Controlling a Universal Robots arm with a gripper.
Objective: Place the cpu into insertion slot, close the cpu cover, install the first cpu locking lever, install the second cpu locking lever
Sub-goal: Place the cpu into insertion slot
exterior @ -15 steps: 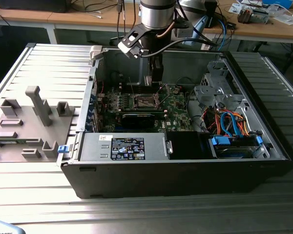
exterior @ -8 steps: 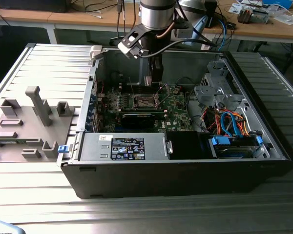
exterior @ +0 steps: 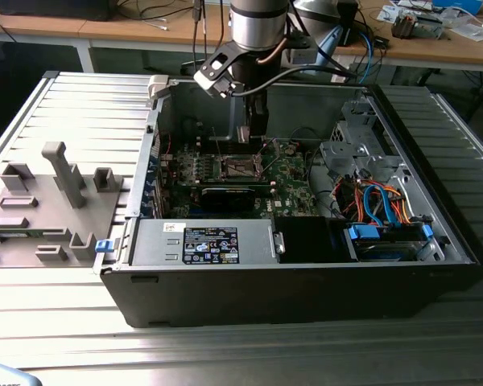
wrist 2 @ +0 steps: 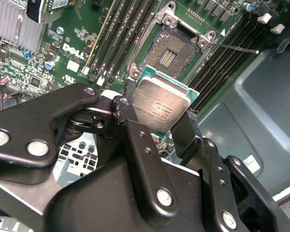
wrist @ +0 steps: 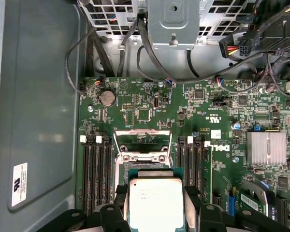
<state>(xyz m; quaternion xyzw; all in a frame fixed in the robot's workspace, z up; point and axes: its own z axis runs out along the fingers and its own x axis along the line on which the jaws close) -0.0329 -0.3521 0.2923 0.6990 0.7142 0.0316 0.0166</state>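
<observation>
My gripper (wrist 2: 157, 110) is shut on the cpu (wrist 2: 160, 102), a flat square chip with a silver-grey top, pinched by its edges between black fingers (wrist 2: 127, 112). The chip hangs above the green motherboard (wrist: 150, 104), just short of the insertion slot (wrist 2: 171, 48), whose dark pin field lies uncovered. In the first wrist view the cpu (wrist: 155, 203) sits in the gripper (wrist: 155, 199) below the raised silvery cpu cover (wrist: 143, 137). A thin locking lever (wrist 2: 237, 48) sticks out beside the socket. In the exterior view the gripper (exterior: 258, 138) reaches into the case over the insertion slot (exterior: 240, 167).
Long memory slots (wrist: 99, 174) flank the socket on both sides. A black card (exterior: 229, 195) and the power supply (exterior: 201, 241) lie in front of it, a drive cage with blue cables (exterior: 386, 211) to the exterior view's right. A grey fixture tray (exterior: 48, 201) stands outside the case.
</observation>
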